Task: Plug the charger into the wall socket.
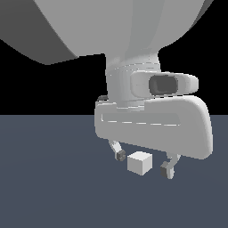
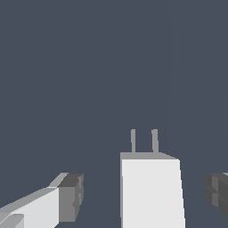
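The charger [image 1: 139,162] is a small white cube resting on the dark grey floor. In the wrist view the charger [image 2: 151,191] shows two thin grey prongs [image 2: 143,140] sticking out of its far face. My gripper [image 1: 143,162] is open and sits low over the charger, one finger on each side with a gap to each. The fingertips [image 2: 71,197] stand clear of the block's sides. The wall socket is out of view in both views.
The dark grey floor [image 1: 53,187] stretches all around. The arm's large white body [image 1: 151,120] fills the upper part of the exterior view.
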Motion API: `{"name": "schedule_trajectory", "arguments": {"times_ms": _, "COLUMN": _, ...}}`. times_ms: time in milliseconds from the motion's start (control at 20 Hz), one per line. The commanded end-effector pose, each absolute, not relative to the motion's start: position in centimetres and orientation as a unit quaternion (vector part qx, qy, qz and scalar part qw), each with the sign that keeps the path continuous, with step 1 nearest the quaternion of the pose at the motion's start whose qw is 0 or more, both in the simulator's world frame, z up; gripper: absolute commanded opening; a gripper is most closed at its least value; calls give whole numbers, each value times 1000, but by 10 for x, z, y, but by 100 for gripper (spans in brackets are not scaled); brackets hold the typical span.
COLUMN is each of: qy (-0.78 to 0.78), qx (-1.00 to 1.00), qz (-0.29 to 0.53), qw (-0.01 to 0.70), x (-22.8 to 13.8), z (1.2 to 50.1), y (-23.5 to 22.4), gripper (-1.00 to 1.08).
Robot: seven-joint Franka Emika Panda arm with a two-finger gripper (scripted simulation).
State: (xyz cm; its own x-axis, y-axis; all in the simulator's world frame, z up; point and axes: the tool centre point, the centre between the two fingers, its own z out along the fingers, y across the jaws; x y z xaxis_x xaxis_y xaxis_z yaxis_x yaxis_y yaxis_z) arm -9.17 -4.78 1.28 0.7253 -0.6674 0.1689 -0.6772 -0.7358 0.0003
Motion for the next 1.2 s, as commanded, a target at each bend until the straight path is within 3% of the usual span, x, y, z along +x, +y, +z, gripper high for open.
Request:
{"name": "schedule_trajectory", "arguments": {"times_ms": 0, "qy": -362, "qx": 928, "qz": 79, "qw": 31, "x": -91, "z": 12, "y": -48, "gripper": -100}}
{"name": "schedule_trajectory", "arguments": {"times_ms": 1150, "qy": -302, "qx": 949, "qz": 83, "qw": 27, "x": -70, "z": 32, "y": -49, "gripper": -100}}
